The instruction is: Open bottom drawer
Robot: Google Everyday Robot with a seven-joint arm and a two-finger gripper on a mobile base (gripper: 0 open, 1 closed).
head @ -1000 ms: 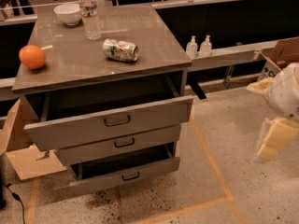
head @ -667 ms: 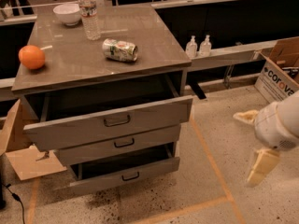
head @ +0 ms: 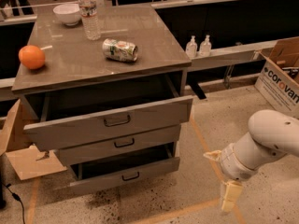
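Note:
The grey cabinet [head: 100, 62] has three drawers. The bottom drawer [head: 154, 168], a slim grey front with a small dark loop handle [head: 130, 176], stands partly pulled out, with a dark gap above it. The tall top drawer [head: 149, 115] is also pulled out; the middle drawer [head: 149, 136] sits further in. My gripper [head: 219, 177] hangs low over the floor to the right of the cabinet, apart from the bottom drawer. Its two cream fingers [head: 230, 197] are spread open and empty.
On the cabinet top lie an orange [head: 32, 57], a white bowl [head: 67, 13], a water bottle [head: 88, 13] and a crushed can [head: 120, 50]. A cardboard box [head: 280, 76] stands at the right, flat cardboard [head: 23, 160] at the left. Two small bottles [head: 198, 45] stand on a ledge behind.
My arm has moved down and to the left, closer to the cabinet's lower front. The drawers have not moved.

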